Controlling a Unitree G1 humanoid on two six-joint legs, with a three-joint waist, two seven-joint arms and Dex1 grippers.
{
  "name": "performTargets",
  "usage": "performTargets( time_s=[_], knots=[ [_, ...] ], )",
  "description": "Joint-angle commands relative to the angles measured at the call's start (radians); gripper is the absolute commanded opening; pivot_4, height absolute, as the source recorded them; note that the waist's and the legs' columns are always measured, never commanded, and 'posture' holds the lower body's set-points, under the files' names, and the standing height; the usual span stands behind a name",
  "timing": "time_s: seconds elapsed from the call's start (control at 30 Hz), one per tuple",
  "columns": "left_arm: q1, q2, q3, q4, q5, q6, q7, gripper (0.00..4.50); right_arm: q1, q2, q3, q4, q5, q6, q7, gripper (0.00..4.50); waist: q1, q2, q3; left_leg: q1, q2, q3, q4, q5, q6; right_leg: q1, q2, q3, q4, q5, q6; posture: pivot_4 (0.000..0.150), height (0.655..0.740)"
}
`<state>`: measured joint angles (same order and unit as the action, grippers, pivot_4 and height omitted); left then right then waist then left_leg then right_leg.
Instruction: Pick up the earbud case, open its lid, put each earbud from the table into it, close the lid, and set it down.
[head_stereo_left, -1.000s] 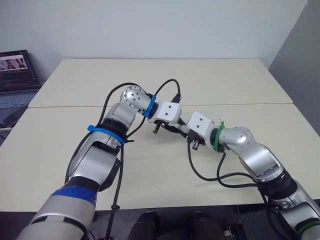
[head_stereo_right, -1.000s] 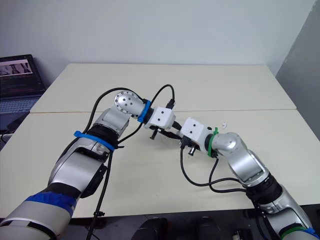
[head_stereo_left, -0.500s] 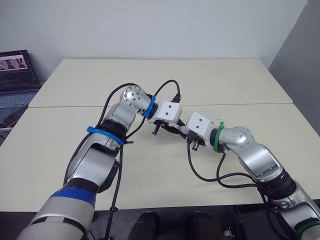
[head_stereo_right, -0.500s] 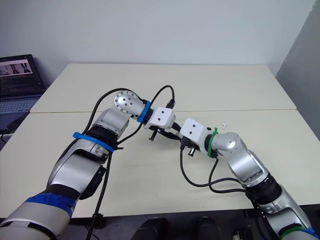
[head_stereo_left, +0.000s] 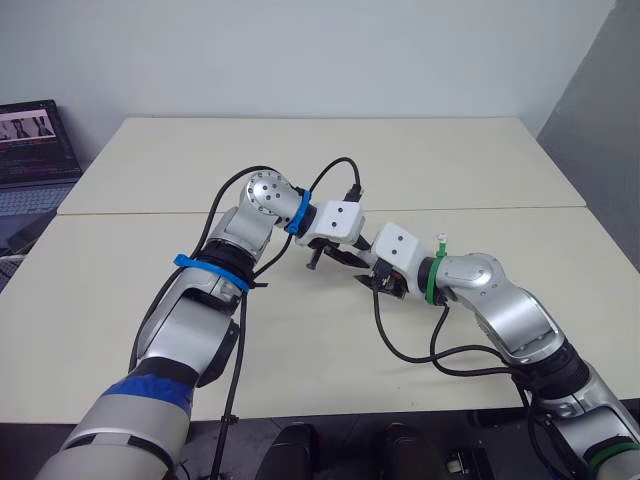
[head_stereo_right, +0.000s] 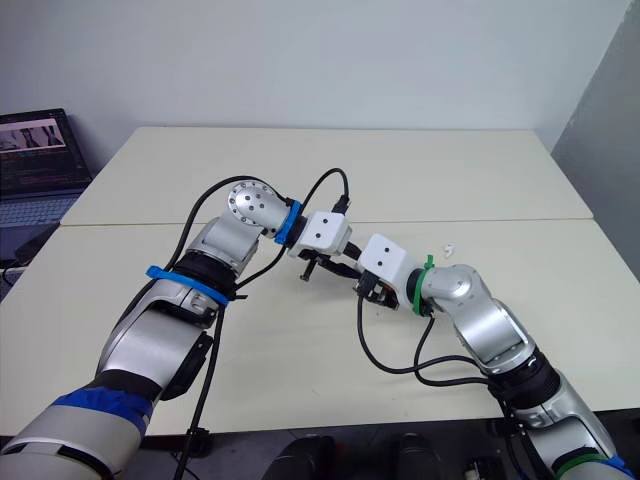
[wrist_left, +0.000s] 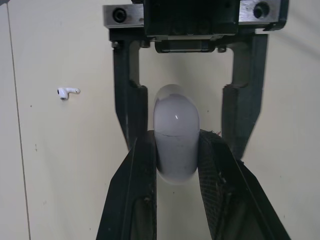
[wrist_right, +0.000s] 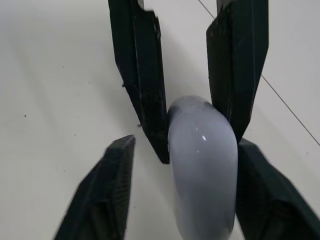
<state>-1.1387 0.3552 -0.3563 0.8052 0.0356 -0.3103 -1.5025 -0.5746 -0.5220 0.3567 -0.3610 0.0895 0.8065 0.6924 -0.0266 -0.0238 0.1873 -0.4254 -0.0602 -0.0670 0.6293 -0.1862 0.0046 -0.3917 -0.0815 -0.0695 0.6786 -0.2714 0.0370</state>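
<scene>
The white earbud case (wrist_left: 176, 135) is held off the table, lid down, with my left gripper (wrist_left: 176, 147) shut on its lower half. My right gripper (wrist_right: 185, 145) faces it head-on and stands open, its fingers (wrist_right: 107, 190) straddling the case's rounded end; one pad looks close to touching, the other is apart. In the eye views the two grippers meet at mid-table (head_stereo_left: 362, 270), hiding the case. One white earbud (wrist_left: 67, 92) (head_stereo_right: 449, 248) lies on the table, to the right of my right wrist.
The cream table (head_stereo_left: 300, 340) has a seam running across its middle. A laptop (head_stereo_left: 35, 150) sits beyond the table's far left corner. Black cables (head_stereo_left: 400, 345) loop from both wrists over the table.
My right gripper has opened its fingers wider, staying almost in place. The left arm has held still.
</scene>
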Motion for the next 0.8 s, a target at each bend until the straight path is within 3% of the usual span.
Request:
performTargets(
  time_s=[0.03, 0.07, 0.13, 0.23, 0.4, 0.8],
  knots=[
    [0.002, 0.004, 0.044, 0.002, -0.036, 0.049, 0.003, 0.75, 0.024, -0.032, -0.103, -0.102, 0.054, 0.045, 0.014, 4.19, 0.0, 0.0, 0.0, 0.0, 0.0, 0.0, 0.0, 0.0, 0.0, 0.0, 0.0, 0.0, 0.0, 0.0, 0.0, 0.15, 0.74],
    [0.007, 0.004, 0.057, 0.011, -0.047, 0.092, 0.005, 0.75, 0.04, -0.042, -0.139, -0.132, 0.073, 0.061, 0.014, 4.48, 0.0, 0.0, 0.0, 0.0, 0.0, 0.0, 0.0, 0.0, 0.0, 0.0, 0.0, 0.0, 0.0, 0.0, 0.0, 0.15, 0.74],
    [0.019, 0.003, 0.091, 0.023, -0.081, 0.183, 0.009, 0.75, 0.07, -0.045, -0.218, -0.194, 0.112, 0.094, -0.001, 4.48, 0.0, 0.0, 0.0, 0.0, 0.0, 0.0, 0.0, 0.0, 0.0, 0.0, 0.0, 0.0, 0.0, 0.0, 0.001, 0.15, 0.74],
    [0.055, -0.015, 0.182, -0.018, -0.203, 0.47, 0.021, 0.75, 0.129, -0.056, -0.307, -0.28, 0.147, 0.112, -0.02, 4.48, -0.001, 0.0, 0.0, 0.0, 0.0, -0.001, 0.0, 0.0, 0.0, 0.0, 0.0, 0.0, 0.0, -0.001, 0.001, 0.15, 0.74],
    [0.142, -0.036, 0.269, -0.178, -0.332, 0.804, 0.099, 0.75, 0.137, -0.066, -0.329, -0.329, 0.147, 0.12, -0.067, 4.48, -0.002, 0.0, 0.0, 0.0, 0.0, -0.001, 0.0, 0.0, 0.0, 0.0, 0.0, 0.0, 0.001, -0.001, 0.001, 0.15, 0.74],
    [0.261, -0.022, 0.264, -0.446, -0.42, 0.975, 0.166, 0.75, 0.072, -0.074, -0.288, -0.226, 0.112, 0.09, -0.134, 4.48, 0.0, 0.0, 0.0, 0.0, 0.0, -0.001, 0.0, 0.0, 0.0, 0.0, -0.004, 0.0, 0.001, 0.003, -0.004, 0.15, 0.74]
  ],
)
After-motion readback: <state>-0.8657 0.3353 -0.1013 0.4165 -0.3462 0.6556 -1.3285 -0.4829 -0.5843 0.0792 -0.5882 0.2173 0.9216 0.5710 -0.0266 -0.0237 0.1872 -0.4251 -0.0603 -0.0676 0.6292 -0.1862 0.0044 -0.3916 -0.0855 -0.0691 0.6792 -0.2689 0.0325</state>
